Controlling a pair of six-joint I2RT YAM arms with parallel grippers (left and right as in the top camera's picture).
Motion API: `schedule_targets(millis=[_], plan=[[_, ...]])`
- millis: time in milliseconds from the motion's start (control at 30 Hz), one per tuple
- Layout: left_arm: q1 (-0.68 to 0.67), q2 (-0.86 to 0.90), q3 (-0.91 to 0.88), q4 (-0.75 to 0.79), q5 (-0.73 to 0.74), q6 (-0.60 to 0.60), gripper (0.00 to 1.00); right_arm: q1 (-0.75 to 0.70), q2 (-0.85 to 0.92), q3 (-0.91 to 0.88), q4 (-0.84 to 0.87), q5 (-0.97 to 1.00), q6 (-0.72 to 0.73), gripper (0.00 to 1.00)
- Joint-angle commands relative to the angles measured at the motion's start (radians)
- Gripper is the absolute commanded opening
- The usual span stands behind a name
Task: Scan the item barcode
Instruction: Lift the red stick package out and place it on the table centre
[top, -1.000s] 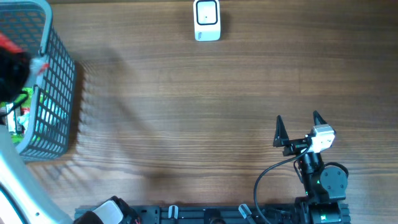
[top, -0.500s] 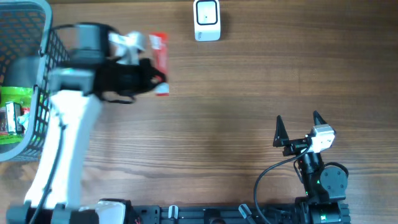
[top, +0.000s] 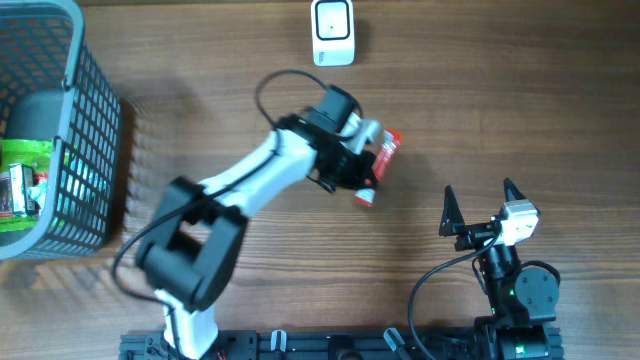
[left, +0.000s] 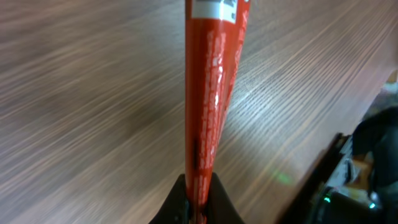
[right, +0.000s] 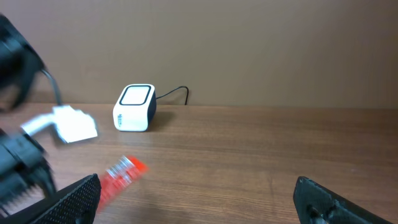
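Observation:
My left gripper (top: 362, 163) is shut on a flat red packet (top: 381, 158) with a white end, holding it above the middle of the table. In the left wrist view the red packet (left: 210, 93) stands edge-on, pinched between the black fingertips at the bottom. The white barcode scanner (top: 332, 32) sits at the table's far edge; the right wrist view shows the scanner (right: 134, 107) too, with the blurred red packet (right: 119, 174) in front of it. My right gripper (top: 478, 205) rests open near the front right, nothing between its fingers.
A grey wire basket (top: 88, 180) stands at the far left with a green item (top: 25, 160) and other goods inside. The scanner's cable (right: 174, 92) trails off behind it.
My left arm has carried the red packet out of the basket and rightward across the table to the middle. The right arm has not moved.

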Motion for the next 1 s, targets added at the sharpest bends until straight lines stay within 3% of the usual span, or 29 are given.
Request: schedule_targets(millis=[0,200,367,500,600,767,967], plan=[[-0.062,0.058,-0.003,0.084,-0.019,0.011,0.04,-0.004,-0.001,-0.001,0.003,0.006,-0.010,1.00],[-0.121,0.080,-0.003,0.110,-0.253,-0.122,0.04,-0.004,-0.001,-0.001,0.003,0.006,-0.010,1.00],[-0.129,0.080,-0.003,0.147,-0.268,-0.182,0.09,-0.004,-0.001,-0.001,0.003,0.006,-0.010,1.00],[-0.129,0.080,-0.003,0.164,-0.269,-0.206,0.25,-0.004,-0.001,-0.001,0.003,0.006,-0.010,1.00],[-0.129,0.080,-0.003,0.166,-0.268,-0.206,0.50,-0.004,-0.001,-0.001,0.003,0.006,-0.010,1.00],[-0.093,0.038,0.047,0.096,-0.292,-0.194,0.59,-0.004,-0.001,-0.001,0.003,0.006,-0.010,1.00],[0.069,-0.158,0.298,-0.234,-0.507,-0.165,0.70,-0.004,-0.001,-0.001,0.003,0.006,-0.010,1.00]])
